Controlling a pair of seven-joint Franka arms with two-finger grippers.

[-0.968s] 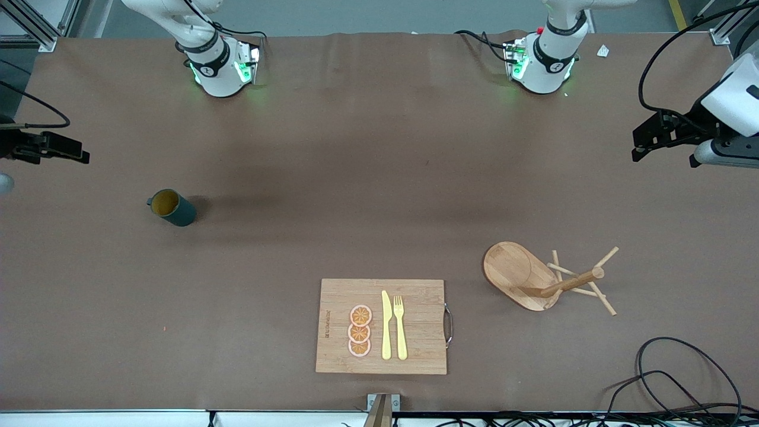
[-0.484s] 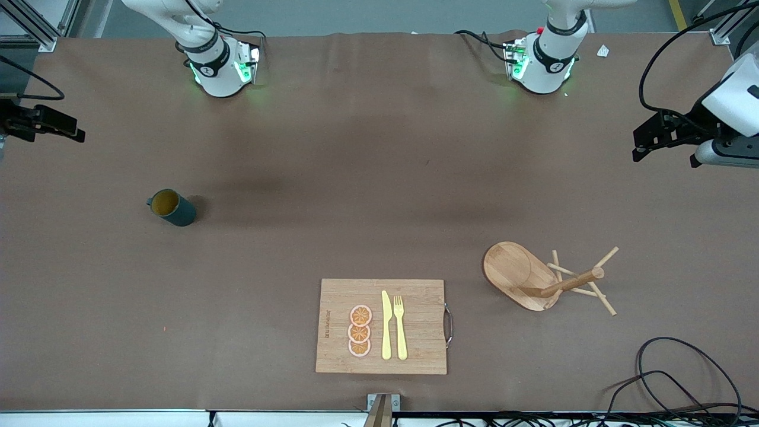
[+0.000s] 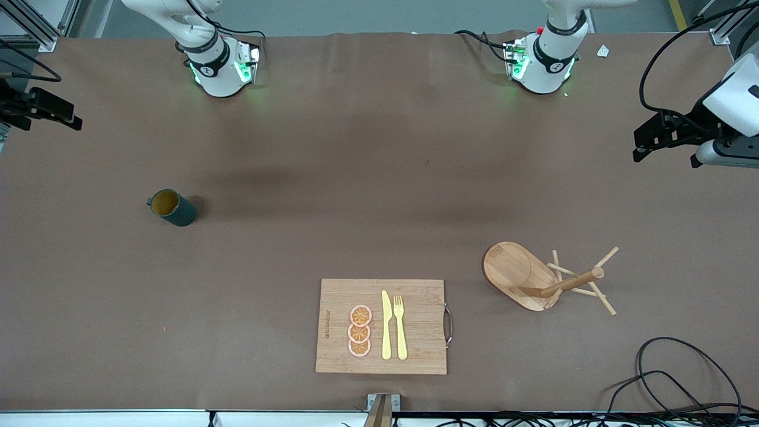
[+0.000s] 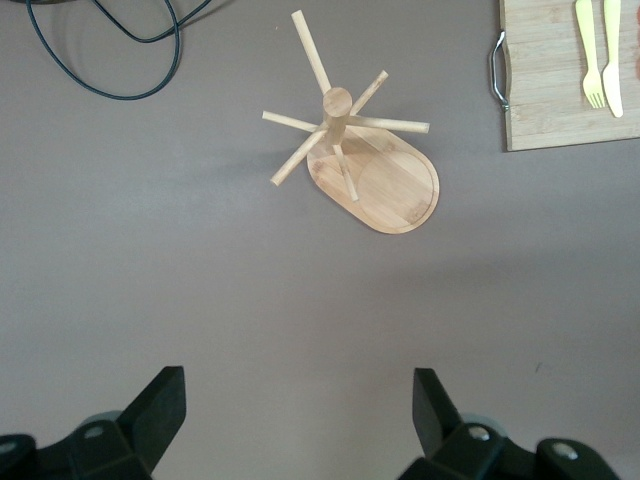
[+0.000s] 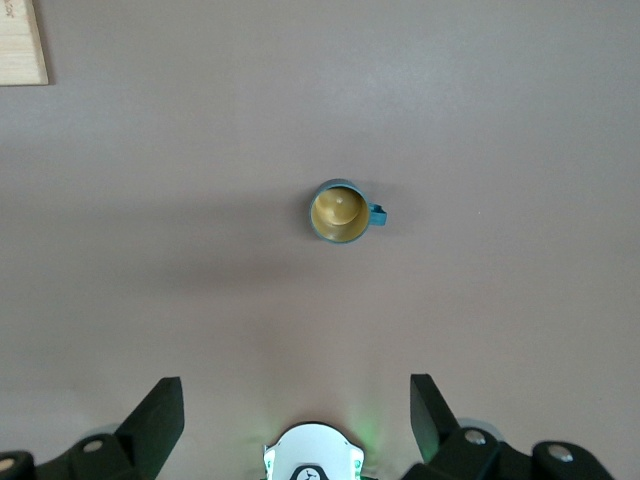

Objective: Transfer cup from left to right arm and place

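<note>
Cup [image 3: 172, 207] stands upright at four o'clock from right gripper [image 3: 56, 112], well apart; both grippers spread wide, empty; left gripper [image 3: 652, 137] waits.

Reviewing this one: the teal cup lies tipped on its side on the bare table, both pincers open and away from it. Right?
Not quite: the cup stands upright, mouth up, as the right wrist view shows. It is on the bare table, and the left pincer and right pincer are open, away from it.
</note>
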